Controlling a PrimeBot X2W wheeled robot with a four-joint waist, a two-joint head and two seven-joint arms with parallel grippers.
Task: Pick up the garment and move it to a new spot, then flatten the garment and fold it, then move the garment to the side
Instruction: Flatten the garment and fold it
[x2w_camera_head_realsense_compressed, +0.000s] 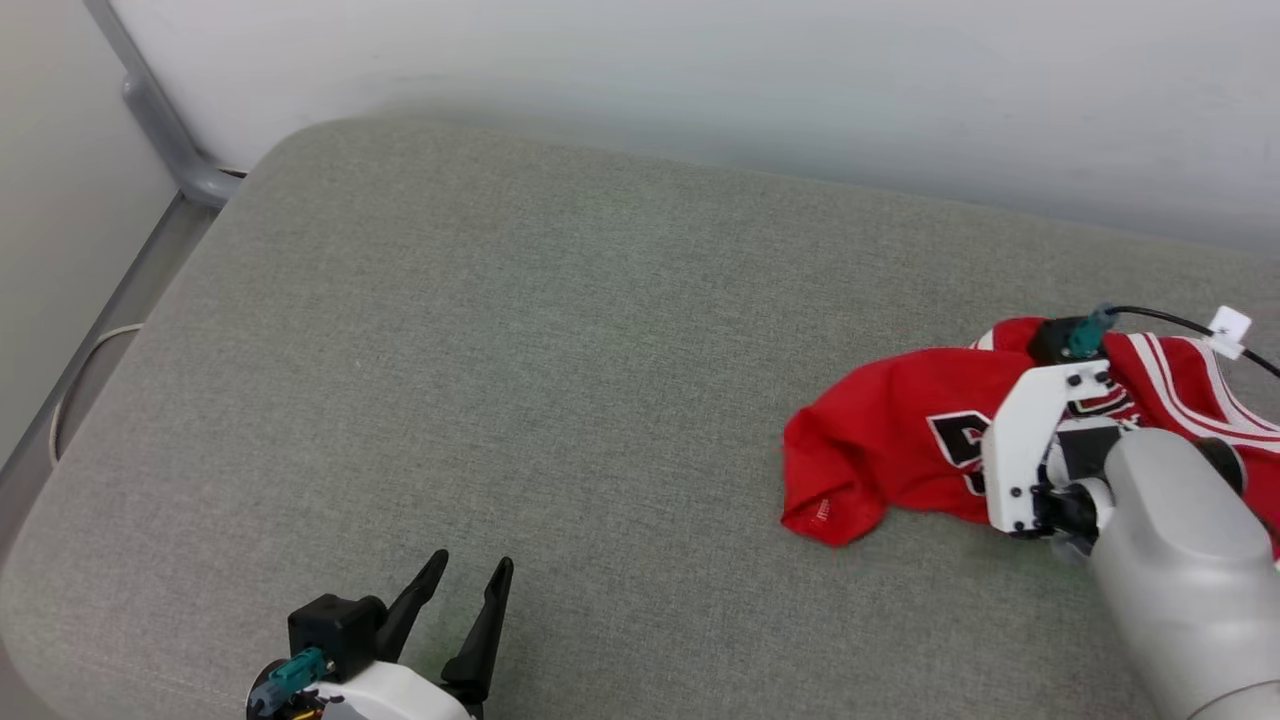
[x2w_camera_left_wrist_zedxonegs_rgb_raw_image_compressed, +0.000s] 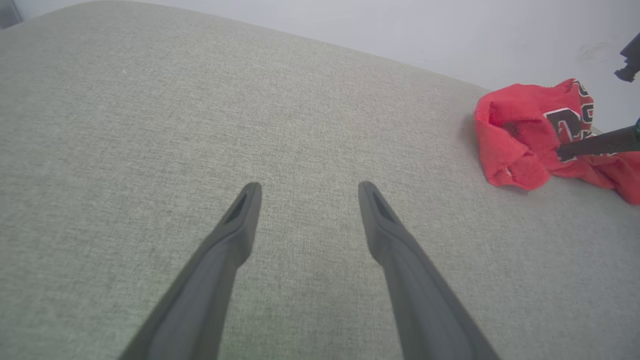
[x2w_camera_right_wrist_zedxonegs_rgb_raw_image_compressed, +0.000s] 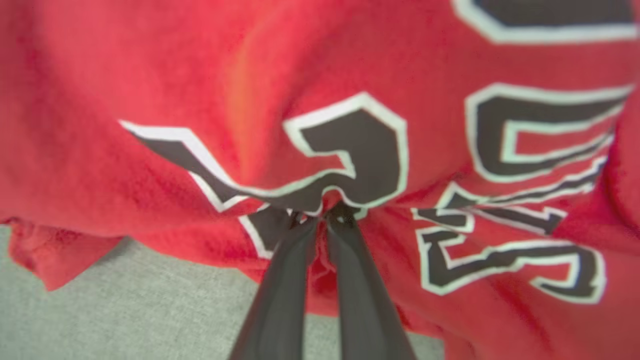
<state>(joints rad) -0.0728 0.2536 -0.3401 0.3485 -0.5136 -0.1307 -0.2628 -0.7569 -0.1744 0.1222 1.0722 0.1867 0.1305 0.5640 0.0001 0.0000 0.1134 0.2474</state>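
Right gripper clenched on jersey chest fold (lettering bunched at tips); left gripper released, well left of jersey.

Red garment crumpled at 3 o'clock on the grey cushion.
The right forearm lies over its black lettering (fingers hidden beneath the wrist); the left gripper sits at 7 o'clock, jaws spread, well apart from the cloth.
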